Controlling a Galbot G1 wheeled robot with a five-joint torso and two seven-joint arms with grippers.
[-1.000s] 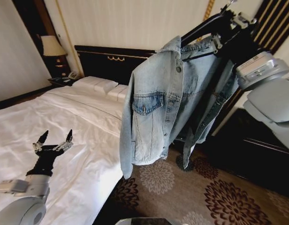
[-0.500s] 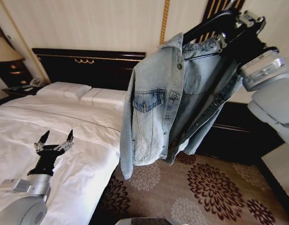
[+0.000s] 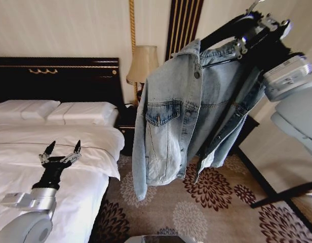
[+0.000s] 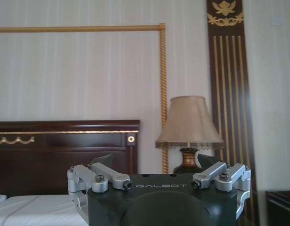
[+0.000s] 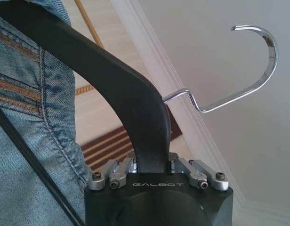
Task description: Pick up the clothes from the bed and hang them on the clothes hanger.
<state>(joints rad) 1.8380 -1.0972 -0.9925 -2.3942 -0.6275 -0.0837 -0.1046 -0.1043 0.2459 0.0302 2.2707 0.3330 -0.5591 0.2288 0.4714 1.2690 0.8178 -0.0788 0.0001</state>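
Whole head view has swung since the earlier pictures: headboard [image 3: 54,76] and pillows [image 3: 49,110] slid left, a bedside lamp [image 3: 142,63] and striped wall panel [image 3: 185,23] now sit behind the jacket. That's the camera turning with the robot, not the things moving. Jacket and both arms keep the same spot relative to the robot.

Denim jacket [image 3: 189,114] is off the bed [image 3: 39,167], draped on the black clothes hanger [image 3: 222,33] and held up high at upper right, hem dangling well above the patterned carpet [image 3: 211,202]. Judgement: hanging step looks done; the robot seems to be turning away from the bed, maybe to carry it somewhere to hook.

Right tool [image 3: 260,30] is raised, arm bent upward beside the head camera. In the right wrist view the right tool [image 5: 157,172] has its fingers closed on the hanger's thick black shoulder just below the chrome hook [image 5: 251,70], which is free, catching nothing.

Left tool [image 3: 60,153] is low over the white sheet, forearm pointing forward, fingers spread apart, nothing between them; idle. Left wrist view agrees: fingers [image 4: 105,176] splayed, aimed at the headboard and lamp.
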